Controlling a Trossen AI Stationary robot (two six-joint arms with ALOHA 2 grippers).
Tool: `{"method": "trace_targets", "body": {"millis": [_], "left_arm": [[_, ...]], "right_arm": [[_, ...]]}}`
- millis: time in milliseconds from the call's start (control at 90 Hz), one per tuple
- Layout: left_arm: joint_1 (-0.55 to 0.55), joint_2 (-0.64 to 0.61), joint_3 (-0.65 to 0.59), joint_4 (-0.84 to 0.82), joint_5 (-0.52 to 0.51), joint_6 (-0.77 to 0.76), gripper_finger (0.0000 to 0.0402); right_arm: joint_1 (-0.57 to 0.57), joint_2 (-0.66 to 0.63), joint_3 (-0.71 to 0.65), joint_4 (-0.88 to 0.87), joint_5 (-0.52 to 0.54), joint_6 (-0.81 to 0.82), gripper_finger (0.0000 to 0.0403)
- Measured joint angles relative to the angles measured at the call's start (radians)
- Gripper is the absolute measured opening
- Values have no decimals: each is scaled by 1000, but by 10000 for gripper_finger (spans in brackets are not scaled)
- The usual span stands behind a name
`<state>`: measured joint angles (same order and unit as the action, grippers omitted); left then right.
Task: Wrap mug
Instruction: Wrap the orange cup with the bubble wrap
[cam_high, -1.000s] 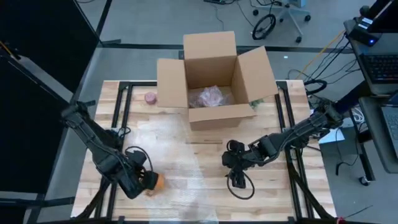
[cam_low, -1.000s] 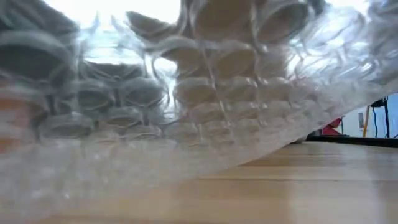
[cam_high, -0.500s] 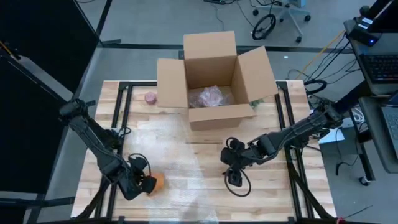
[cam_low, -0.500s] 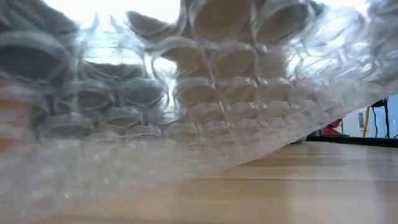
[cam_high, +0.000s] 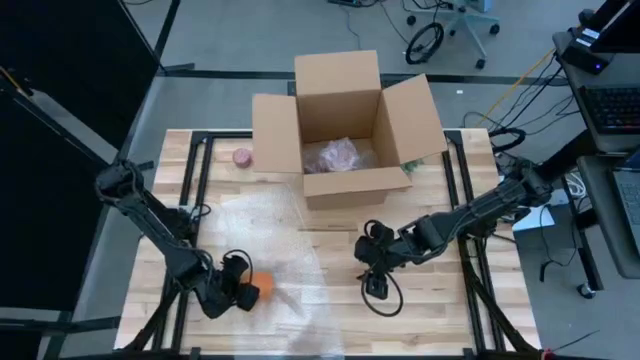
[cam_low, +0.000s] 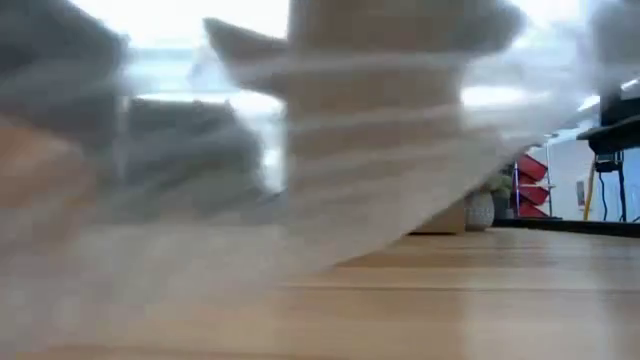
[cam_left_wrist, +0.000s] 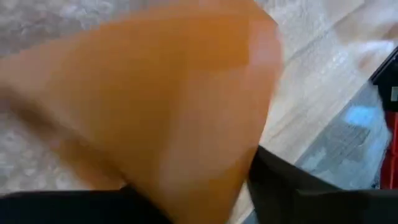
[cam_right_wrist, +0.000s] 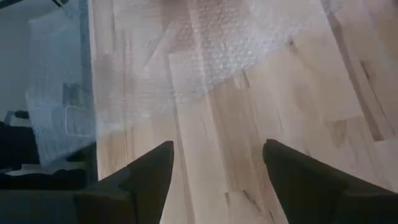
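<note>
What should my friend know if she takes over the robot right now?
Left gripper: shut on the orange mug, low at the table's front-left, on the clear bubble wrap sheet.
Right gripper: open, empty, over bare wood at the sheet's right edge.
Open cardboard box at the back holds a bubble-wrapped bundle.
Done: mug brought onto the sheet.
Left: fold the wrap around the mug; nothing covers it yet.
</note>
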<state>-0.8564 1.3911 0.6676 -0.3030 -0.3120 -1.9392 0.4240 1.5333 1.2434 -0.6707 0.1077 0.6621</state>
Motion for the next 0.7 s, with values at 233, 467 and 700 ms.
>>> {"method": "trace_targets", "body": {"millis": [233,467,700], "left_arm": [[30,-11,157,-172,79,57,17],[86,-16,453,-625,116,112,3],[274,12,505,-747,202,355,2]], "right_arm": [[0,0,0,-15,2,-9,235],[-6,0,0,-16,26,-43,235],[-19,0,0,-17,28,-92,235]]}}
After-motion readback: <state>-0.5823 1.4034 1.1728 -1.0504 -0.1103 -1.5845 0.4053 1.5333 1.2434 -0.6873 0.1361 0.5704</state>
